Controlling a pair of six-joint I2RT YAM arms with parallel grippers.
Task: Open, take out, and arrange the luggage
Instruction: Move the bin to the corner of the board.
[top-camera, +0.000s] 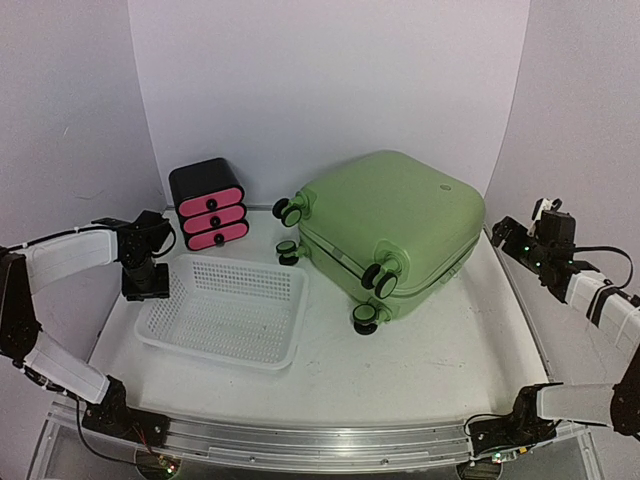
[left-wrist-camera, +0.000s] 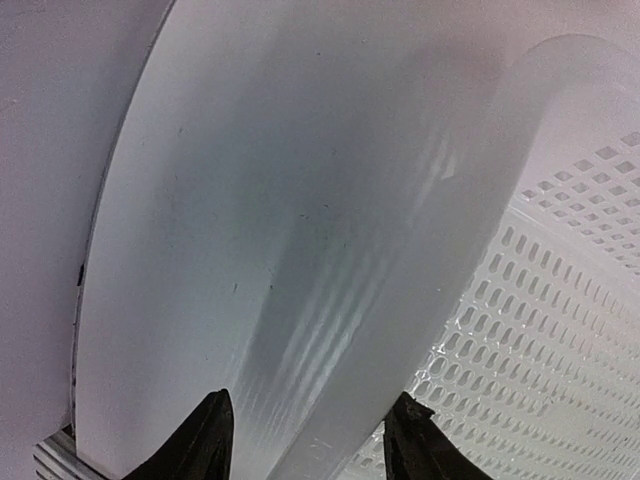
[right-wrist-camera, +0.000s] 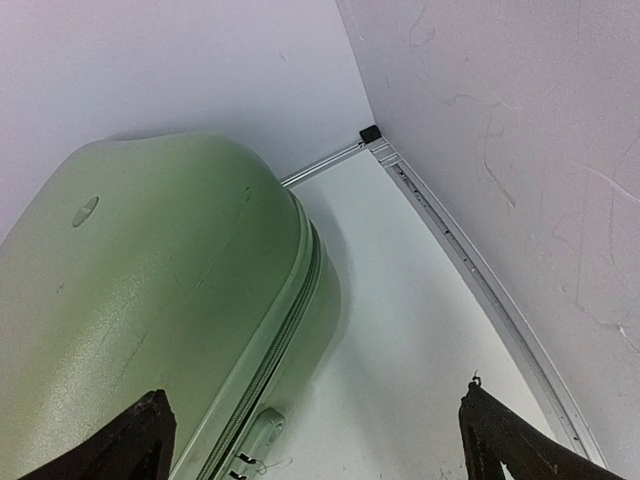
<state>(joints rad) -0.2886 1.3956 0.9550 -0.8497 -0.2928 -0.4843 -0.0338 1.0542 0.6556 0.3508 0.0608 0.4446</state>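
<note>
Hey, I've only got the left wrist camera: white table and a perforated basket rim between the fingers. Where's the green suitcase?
Observer: The luggage lies closed at the far right of the table, its wheels facing the basket.
Operator: Is the right arm on it?
Observer: The right gripper hangs open over its zipper edge, gripping nothing.

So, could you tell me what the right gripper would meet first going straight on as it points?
Probably the bare table beside the luggage; one finger of the open right gripper might catch its shell first.
</note>
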